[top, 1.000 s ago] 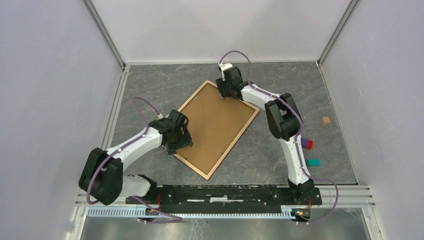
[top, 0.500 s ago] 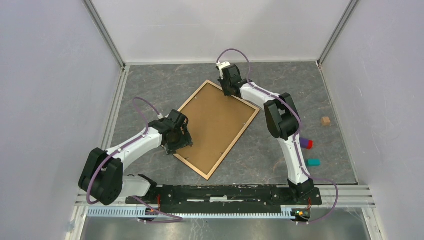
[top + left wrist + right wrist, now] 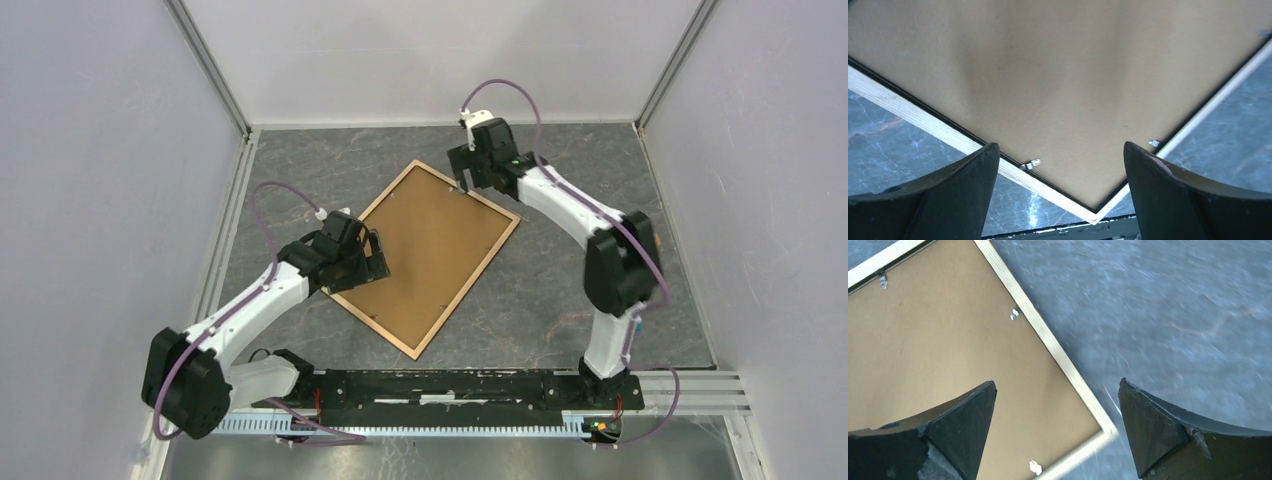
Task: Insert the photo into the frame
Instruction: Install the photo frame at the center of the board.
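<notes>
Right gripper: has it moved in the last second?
Yes. The right gripper has shifted rightward along the far edge of the frame, away from its far corner; the frame lies unmoved.

Right end effector [image 3: 466,183] and elbow [image 3: 622,262] farther right

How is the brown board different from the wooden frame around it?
The board is darker brown; the frame is pale wood. The board is a wide sheet filling the middle; the frame is a thin rail round its edge. Both lie flat on the table.
</notes>
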